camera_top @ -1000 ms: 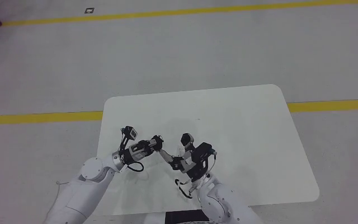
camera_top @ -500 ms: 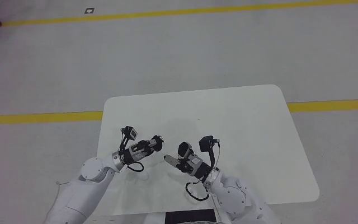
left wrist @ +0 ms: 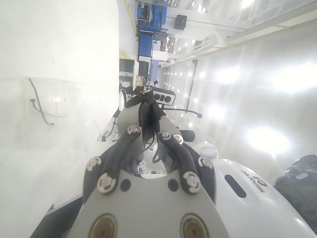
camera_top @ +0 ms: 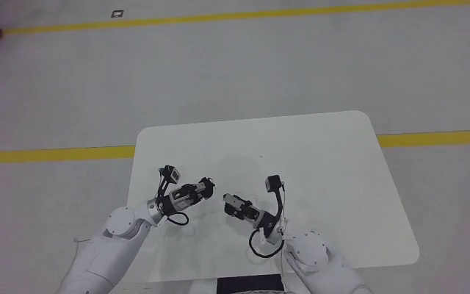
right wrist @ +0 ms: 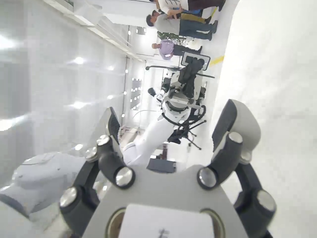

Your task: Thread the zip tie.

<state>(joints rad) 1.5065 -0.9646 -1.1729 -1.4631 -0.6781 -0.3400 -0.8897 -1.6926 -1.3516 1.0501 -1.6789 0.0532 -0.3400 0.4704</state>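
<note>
Zip tie is too thin for us to pick out for sure, so we cannot say where it lies. We see the left gripper (left wrist: 148, 104) clenched, its fingertips pressed together above the white table (camera_top: 330, 147). Facing it, a little apart, the right gripper (right wrist: 173, 118) is spread wide, grasping nothing.

White table (camera_top: 323, 158), yellow-lined grey floor (camera_top: 220, 73), grey-and-black right hand (camera_top: 230, 201).
</note>
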